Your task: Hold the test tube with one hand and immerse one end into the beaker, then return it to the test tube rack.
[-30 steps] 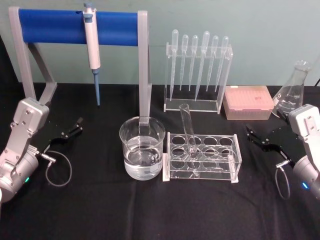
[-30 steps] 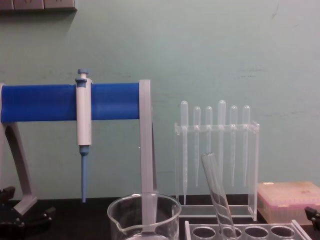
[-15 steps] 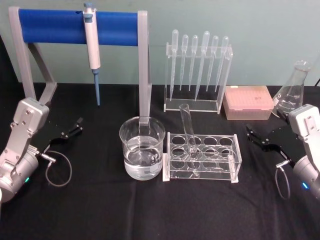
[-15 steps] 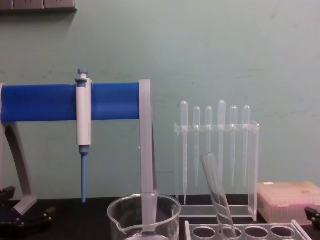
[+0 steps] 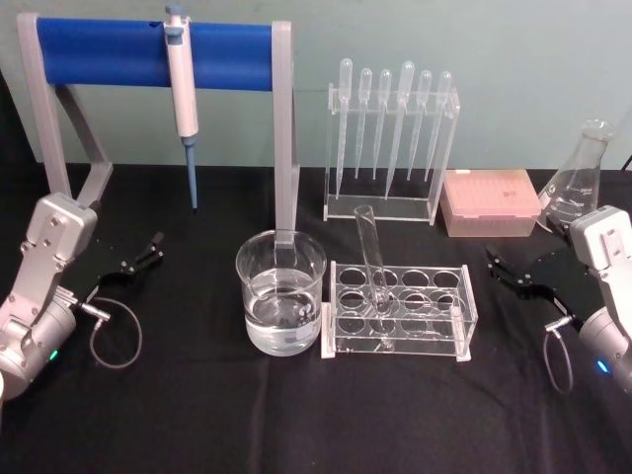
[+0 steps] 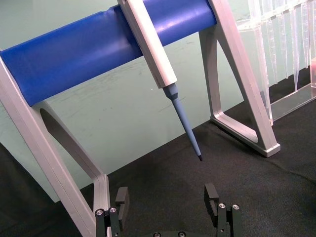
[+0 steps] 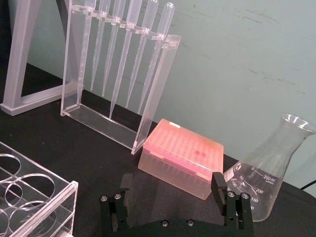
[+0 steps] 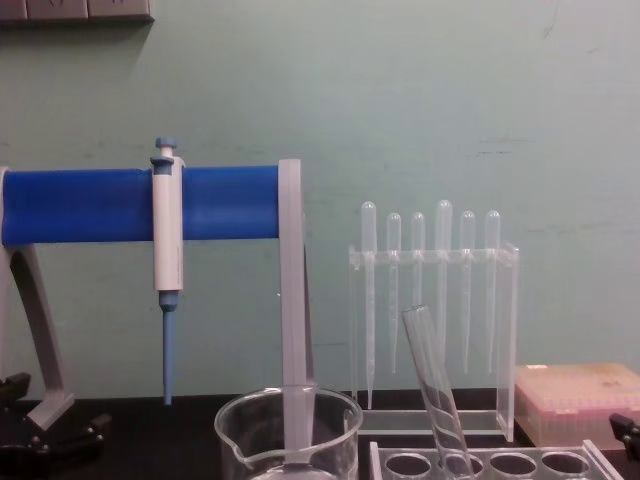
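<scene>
Test tube (image 5: 373, 259) leans in the rack (image 5: 464, 318), in a hole second from its left end, with its rim tilted toward the beaker; nothing grips it. The left gripper (image 5: 150, 249) rests low near the table's left edge, jaws spread and empty, facing the pipette (image 5: 181, 89) on its blue stand (image 5: 109, 51). The right gripper (image 5: 497, 267) sits near the right edge, jaws also apart and empty, in front of the flask (image 5: 578, 183) and pink tip box (image 5: 491, 202). The beaker (image 5: 281, 296), part full of clear liquid, stands mid-table just beside the rack's left end.
</scene>
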You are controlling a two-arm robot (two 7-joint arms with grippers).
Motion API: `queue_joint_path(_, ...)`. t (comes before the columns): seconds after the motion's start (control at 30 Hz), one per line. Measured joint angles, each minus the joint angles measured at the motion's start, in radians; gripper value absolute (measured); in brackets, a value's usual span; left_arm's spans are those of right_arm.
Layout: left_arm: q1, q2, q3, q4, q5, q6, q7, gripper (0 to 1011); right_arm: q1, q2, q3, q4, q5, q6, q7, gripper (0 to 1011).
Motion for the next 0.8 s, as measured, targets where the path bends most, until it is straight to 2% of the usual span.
queue_joint_path(0.13, 0.000, 0.000, 0.000, 0.000, 0.000, 0.000, 0.000, 1000, -0.009, 0.002, 0.009, -0.012, -0.004, 0.000, 0.001, 1002)
queue_joint_path(0.23, 0.000, 0.000, 0.000, 0.000, 0.000, 0.000, 0.000, 1000, -0.039, 0.020, 0.026, -0.055, -0.010, 0.002, -0.001, 1002)
queue_joint_path(0.33, 0.000, 0.000, 0.000, 0.000, 0.000, 0.000, 0.000, 1000, -0.087, 0.049, 0.049, -0.128, -0.007, 0.011, -0.005, 1002)
queue_joint_path(0.37, 0.000, 0.000, 0.000, 0.000, 0.000, 0.000, 0.000, 1000, -0.118, 0.067, 0.065, -0.174, 0.001, 0.019, -0.005, 1002)
queue_joint_path(0.47, 0.000, 0.000, 0.000, 0.000, 0.000, 0.000, 0.000, 1000, -0.172, 0.099, 0.092, -0.251, 0.023, 0.036, 0.001, 1002)
queue_joint_path(0.5, 0.000, 0.000, 0.000, 0.000, 0.000, 0.000, 0.000, 1000, -0.172, 0.099, 0.092, -0.251, 0.023, 0.036, 0.001, 1002)
queue_joint_path(0.6, 0.000, 0.000, 0.000, 0.000, 0.000, 0.000, 0.000, 1000, -0.219, 0.129, 0.114, -0.325, 0.062, 0.050, 0.048, 1002)
queue_joint_path(0.8, 0.000, 0.000, 0.000, 0.000, 0.000, 0.000, 0.000, 1000, -0.232, 0.140, 0.107, -0.380, 0.102, 0.063, 0.139, 1002)
